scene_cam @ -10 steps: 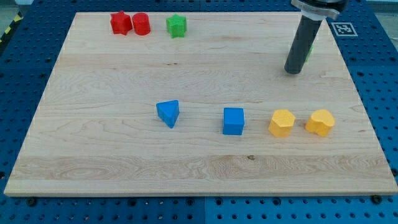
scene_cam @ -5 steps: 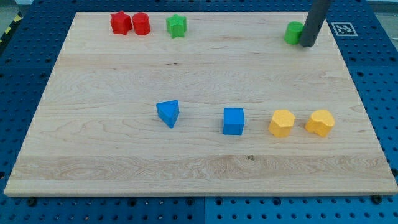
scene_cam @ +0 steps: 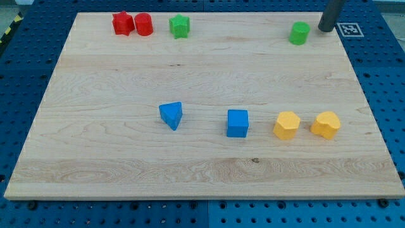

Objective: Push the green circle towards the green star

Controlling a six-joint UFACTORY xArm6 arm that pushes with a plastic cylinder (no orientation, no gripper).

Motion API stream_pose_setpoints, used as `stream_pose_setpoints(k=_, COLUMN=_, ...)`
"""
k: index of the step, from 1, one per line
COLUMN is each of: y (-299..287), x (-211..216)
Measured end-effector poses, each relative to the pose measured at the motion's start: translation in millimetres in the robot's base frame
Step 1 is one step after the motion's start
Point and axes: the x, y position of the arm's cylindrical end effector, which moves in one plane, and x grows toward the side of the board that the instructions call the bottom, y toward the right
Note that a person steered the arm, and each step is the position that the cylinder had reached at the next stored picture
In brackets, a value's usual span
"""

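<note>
The green circle (scene_cam: 299,33) stands near the board's top right. The green star (scene_cam: 180,26) stands near the top edge, left of centre, well to the left of the circle. My tip (scene_cam: 327,29) is at the top right corner, just right of the green circle and a little apart from it. The rod runs up out of the view's top.
A red star (scene_cam: 122,23) and a red cylinder (scene_cam: 143,24) stand left of the green star. A blue triangle (scene_cam: 171,115), a blue cube (scene_cam: 238,123) and two yellow blocks (scene_cam: 286,125) (scene_cam: 326,125) lie in a row across the middle of the wooden board (scene_cam: 95,152).
My tip has moved up and to the right, from in front of the green circle to its right side near the board's corner. The circle is now fully in view.
</note>
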Motion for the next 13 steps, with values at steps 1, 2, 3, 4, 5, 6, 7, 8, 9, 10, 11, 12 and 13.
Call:
stream_pose_setpoints(k=1, y=-13, x=2)
stream_pose_setpoints(k=2, y=-24, x=11)
stream_pose_setpoints(k=3, y=-44, x=26)
stream_pose_setpoints(k=4, y=-60, x=26)
stream_pose_setpoints(k=5, y=-73, x=26)
stream_pose_setpoints(k=6, y=-74, x=26)
stream_pose_setpoints(k=7, y=-74, x=26)
stream_pose_setpoints(k=8, y=-76, x=26)
stream_pose_setpoints(k=9, y=-83, x=26)
stream_pose_setpoints(k=10, y=-98, x=26)
stream_pose_setpoints(k=11, y=-119, x=25)
stream_pose_setpoints(k=12, y=-144, x=18)
stream_pose_setpoints(k=13, y=-166, x=9)
